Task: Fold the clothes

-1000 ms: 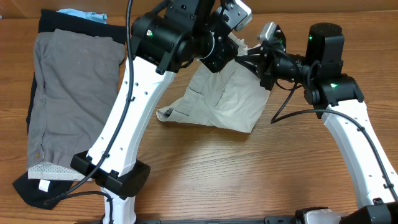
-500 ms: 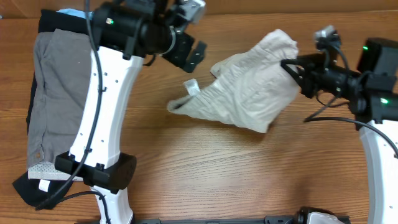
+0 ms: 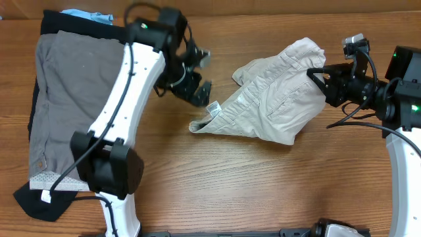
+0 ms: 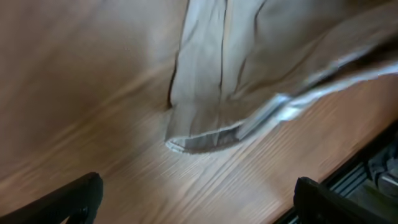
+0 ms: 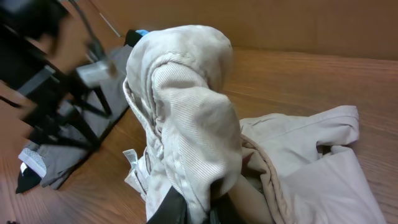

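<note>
Since half a second ago the left gripper (image 3: 200, 76) has swung down toward the near side of the worktop (image 3: 263, 184), and the khaki shorts (image 3: 276, 99) have shifted a little to the right with the right gripper (image 3: 318, 76). From overhead, the left gripper hangs released and empty just beside the white label (image 3: 212, 108) at the shorts' left corner. The right gripper is clenched on a bunched fold at the shorts' right end, which is lifted, while the left end trails on the wood. Well apart at the left edge lie the grey shorts (image 3: 72, 85), spread flat on a black garment (image 3: 33, 197), with a light-blue garment (image 3: 89, 14) peeking out at the far end. The left wrist view is blurred: the left gripper (image 4: 198, 186) stands wide apart with only wood between its fingers (image 4: 68, 199), and a hem of the khaki shorts (image 4: 211, 93) lies beyond. In the right wrist view the khaki shorts (image 5: 186, 106) rise in a mound over the right gripper (image 5: 199, 208), which pinches the cloth; the grey shorts (image 5: 53, 165) show at the left.
</note>
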You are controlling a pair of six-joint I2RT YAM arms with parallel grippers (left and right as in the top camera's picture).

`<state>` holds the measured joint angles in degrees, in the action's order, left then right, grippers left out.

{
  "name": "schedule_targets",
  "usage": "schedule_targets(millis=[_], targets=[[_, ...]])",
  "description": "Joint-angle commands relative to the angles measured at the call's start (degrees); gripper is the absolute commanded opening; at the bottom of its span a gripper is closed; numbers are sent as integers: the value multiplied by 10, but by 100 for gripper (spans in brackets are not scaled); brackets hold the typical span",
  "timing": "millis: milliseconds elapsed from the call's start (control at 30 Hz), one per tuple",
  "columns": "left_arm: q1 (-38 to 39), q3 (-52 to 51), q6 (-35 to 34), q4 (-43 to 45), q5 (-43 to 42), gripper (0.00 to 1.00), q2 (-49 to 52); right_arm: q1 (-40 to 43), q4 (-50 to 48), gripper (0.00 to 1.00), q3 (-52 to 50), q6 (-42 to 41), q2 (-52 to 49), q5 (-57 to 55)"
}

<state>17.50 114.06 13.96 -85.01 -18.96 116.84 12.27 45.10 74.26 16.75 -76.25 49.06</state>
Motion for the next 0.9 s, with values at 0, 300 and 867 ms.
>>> schedule_targets(millis=[0,300,867], targets=[[-9,-71,15,33,-28,100,9,1,-2,4,16,-3,3,0],[-43,-187,-5,94,-52,100,9,1,9,4,16,-3,3,-11],[-51,-336,-43,315,-100,59,9,1,5,4,16,-3,3,-17]])
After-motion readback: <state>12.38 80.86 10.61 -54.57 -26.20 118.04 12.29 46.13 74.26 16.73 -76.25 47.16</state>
